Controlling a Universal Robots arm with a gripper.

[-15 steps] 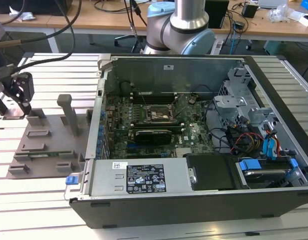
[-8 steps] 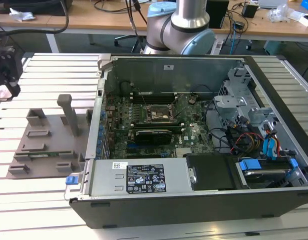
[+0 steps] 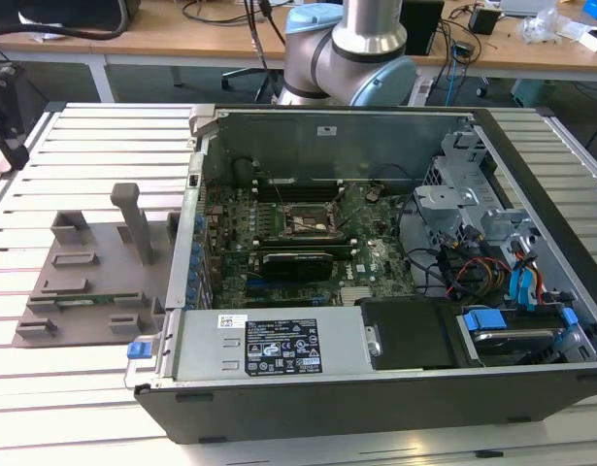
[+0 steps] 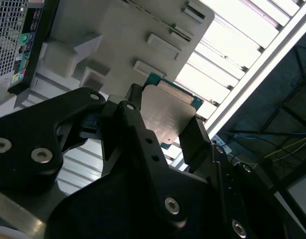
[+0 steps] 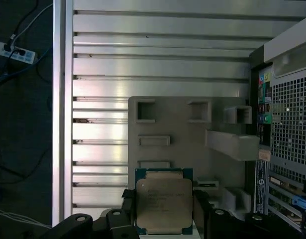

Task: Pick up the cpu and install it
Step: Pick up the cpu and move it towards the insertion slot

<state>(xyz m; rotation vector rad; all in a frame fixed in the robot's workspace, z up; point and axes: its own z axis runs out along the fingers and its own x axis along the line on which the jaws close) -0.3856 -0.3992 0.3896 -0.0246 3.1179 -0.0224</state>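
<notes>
The end effector (image 5: 164,201) is closed about halfway on the cpu (image 5: 164,203). Its two dark fingers (image 5: 200,204) press on opposite side edges, which seems meant to keep the silvery top plate and the underside untouched. In both wrist views the chip lies flat between the jaws with its plate facing the cameras, likely so it can go down level. It hangs above the grey tray (image 5: 182,129), near one of that tray's edges, and appears clear of the raised blocks. The tray rests on the slatted counter (image 3: 104,146), just beside the open computer case (image 3: 376,408) and towards the counter's edge at the exterior view's left. The dark socket (image 3: 303,221) sits well apart, deep inside the case.
</notes>
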